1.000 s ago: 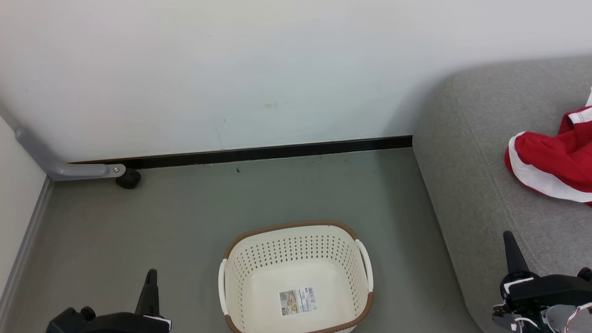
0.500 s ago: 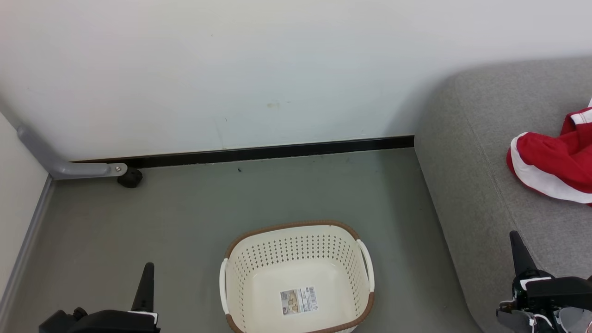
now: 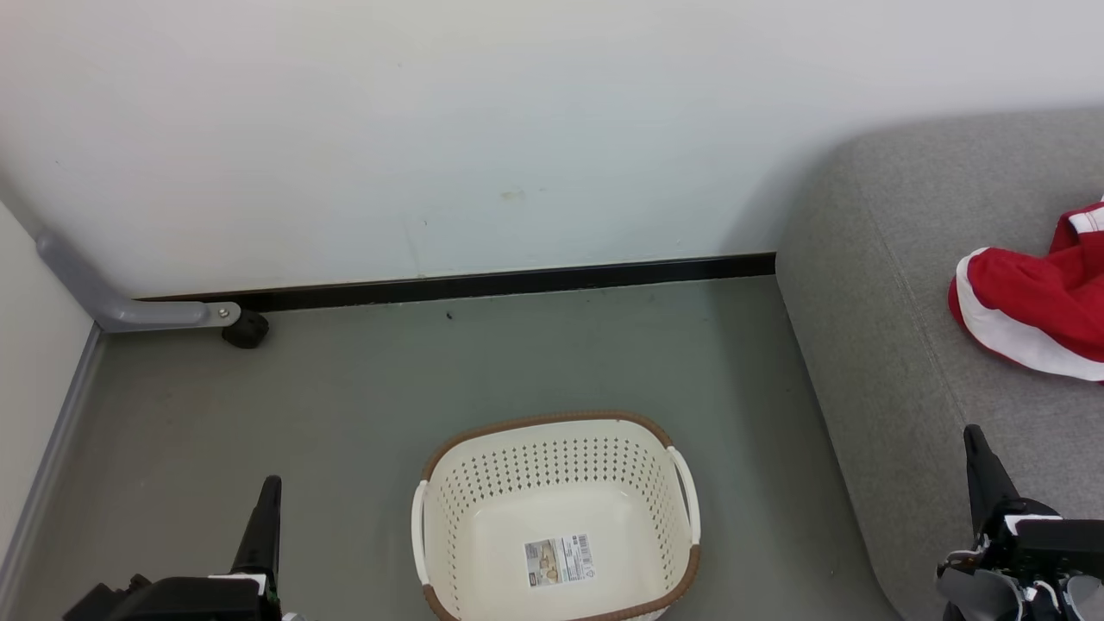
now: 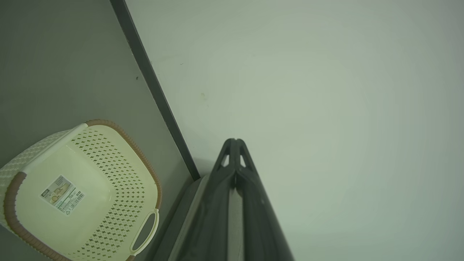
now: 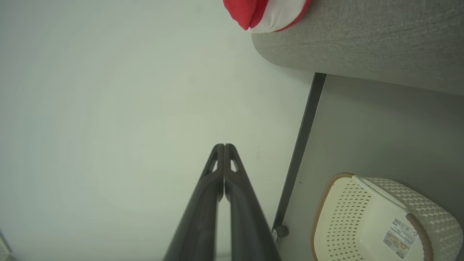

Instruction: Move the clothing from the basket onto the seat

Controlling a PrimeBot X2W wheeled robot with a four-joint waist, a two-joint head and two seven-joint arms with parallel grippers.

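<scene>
- Clothing [image 3: 1031, 315], red with a white band, lies on the seat [image 3: 871, 285], well apart from the basket [image 3: 552, 421].
- Basket interior shows nothing but its label sticker [image 3: 558, 560], so the transfer looks finished as far as can be judged; the clothing runs past the picture's edge.
- Left end effector [image 4: 235, 143] is clenched on nothing, fingers pressed together.
- Right end effector [image 5: 224, 146] likewise: clenched, empty.

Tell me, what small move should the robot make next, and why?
Probably just park both arms: the basket holds nothing but its sticker, the red clothing lies on the sofa, and the left gripper and right gripper are shut on nothing.
</scene>
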